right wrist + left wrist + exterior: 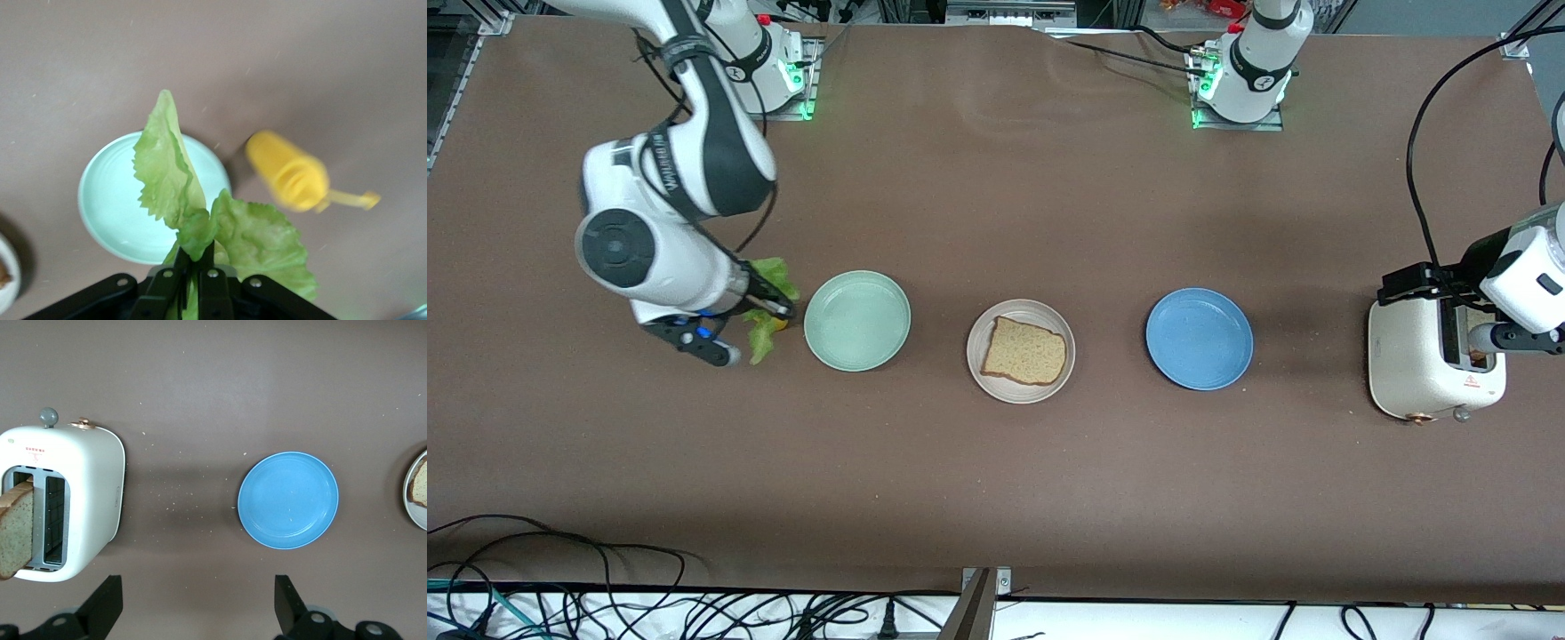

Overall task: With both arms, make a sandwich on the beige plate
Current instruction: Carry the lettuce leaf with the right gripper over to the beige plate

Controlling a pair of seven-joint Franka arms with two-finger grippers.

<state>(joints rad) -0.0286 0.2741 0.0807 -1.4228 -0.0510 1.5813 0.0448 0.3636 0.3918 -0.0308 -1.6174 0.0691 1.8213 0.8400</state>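
Sandwich so far: one bread slice [1024,351] on the beige plate [980,369], frame centre. Right claw [769,313], mid-left, pinches the lettuce [768,330] by one edge; it could slip loose in transit. Left claw [198,603] gapes above the toaster [1414,360].

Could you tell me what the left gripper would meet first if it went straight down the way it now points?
Probably bare table between the toaster and the blue plate: the open left gripper looks centred over that gap, though depth is uncertain.
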